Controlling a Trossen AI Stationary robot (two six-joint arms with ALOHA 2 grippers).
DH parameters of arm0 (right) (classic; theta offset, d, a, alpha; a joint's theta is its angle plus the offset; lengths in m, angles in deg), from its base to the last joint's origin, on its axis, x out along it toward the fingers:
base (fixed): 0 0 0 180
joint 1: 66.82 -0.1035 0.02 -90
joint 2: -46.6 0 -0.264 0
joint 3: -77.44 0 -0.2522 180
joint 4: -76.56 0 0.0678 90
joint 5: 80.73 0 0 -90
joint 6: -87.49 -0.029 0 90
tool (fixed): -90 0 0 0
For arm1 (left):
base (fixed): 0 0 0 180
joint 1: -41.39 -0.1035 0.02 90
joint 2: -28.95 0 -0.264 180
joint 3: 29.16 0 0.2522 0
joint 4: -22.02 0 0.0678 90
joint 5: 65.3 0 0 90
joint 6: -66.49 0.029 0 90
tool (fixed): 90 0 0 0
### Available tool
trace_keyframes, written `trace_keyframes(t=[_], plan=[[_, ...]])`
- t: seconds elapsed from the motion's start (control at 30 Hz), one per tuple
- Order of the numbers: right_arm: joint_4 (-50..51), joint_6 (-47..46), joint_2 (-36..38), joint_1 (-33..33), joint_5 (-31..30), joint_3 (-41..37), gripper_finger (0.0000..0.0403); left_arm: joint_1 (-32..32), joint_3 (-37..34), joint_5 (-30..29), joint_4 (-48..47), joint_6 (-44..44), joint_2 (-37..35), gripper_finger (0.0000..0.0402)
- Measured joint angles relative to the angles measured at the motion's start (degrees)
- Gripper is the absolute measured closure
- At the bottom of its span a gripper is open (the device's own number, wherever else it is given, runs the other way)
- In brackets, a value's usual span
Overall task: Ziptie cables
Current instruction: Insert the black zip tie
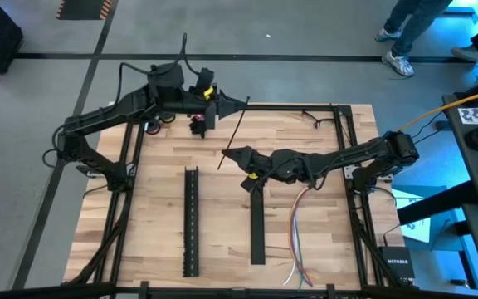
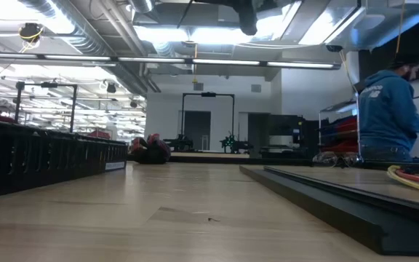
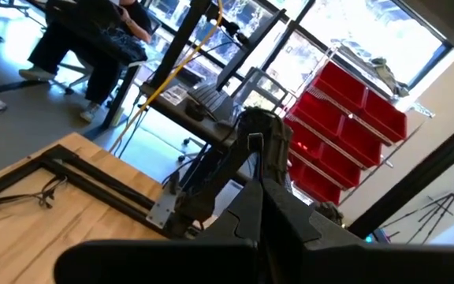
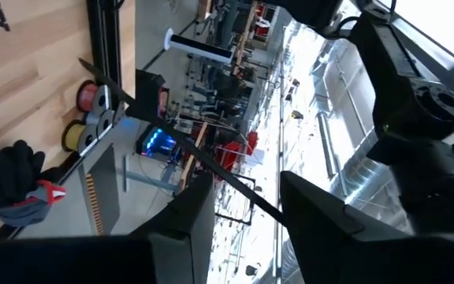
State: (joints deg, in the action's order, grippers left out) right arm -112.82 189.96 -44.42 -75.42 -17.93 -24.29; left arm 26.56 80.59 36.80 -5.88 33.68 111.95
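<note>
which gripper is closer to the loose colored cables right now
Right. The right gripper is just beside the cables toward the table's middle; the left gripper sits farther, near the far edge.

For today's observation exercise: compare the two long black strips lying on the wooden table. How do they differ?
1. The left strip is slotted along its sides; the right strip is a flat, plain cover.
2. The left strip lies clear of other things; the right strip's far end lies under the right gripper.
3. The cables lie beside the right strip, not the left.
Shared: both black, straight, roughly parallel.

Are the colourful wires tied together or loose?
Loose. The thin red, white, blue and grey wires lie fanned apart on the wooden table; no strap shows around them.
</note>
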Motion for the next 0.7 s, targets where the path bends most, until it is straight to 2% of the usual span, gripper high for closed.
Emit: trace_keyframes(t=[0.1, 0.2, 0.37, 0.43, 0.7], plan=[[-0.16, -0.62, 0.00, 0.00, 0.34, 0.00, 0.0269, -0.02, 0.00, -0.04, -0.09, 0.00, 0.05, 0.0401], [0.98, -4.10, 0.00, 0.10, 1.64, 0.02, 0.0291, 0.22, 0.00, -0.09, 0.10, -0.04, 0.05, 0.0401], [0.44, -12.89, 0.00, 0.39, 1.87, 0.02, 0.0371, 0.66, 0.00, -0.26, -0.03, 1.76, 0.05, 0.0401], [0.40, -18.18, 0.00, 0.42, 3.20, 0.02, 0.0394, 0.62, 0.00, -0.39, -0.14, 3.01, 0.05, 0.0401], [-1.21, -47.34, 0.26, 0.42, 10.95, 0.04, 0.0400, 0.63, 0.00, -0.44, -1.84, 16.26, 0.05, 0.0401]])
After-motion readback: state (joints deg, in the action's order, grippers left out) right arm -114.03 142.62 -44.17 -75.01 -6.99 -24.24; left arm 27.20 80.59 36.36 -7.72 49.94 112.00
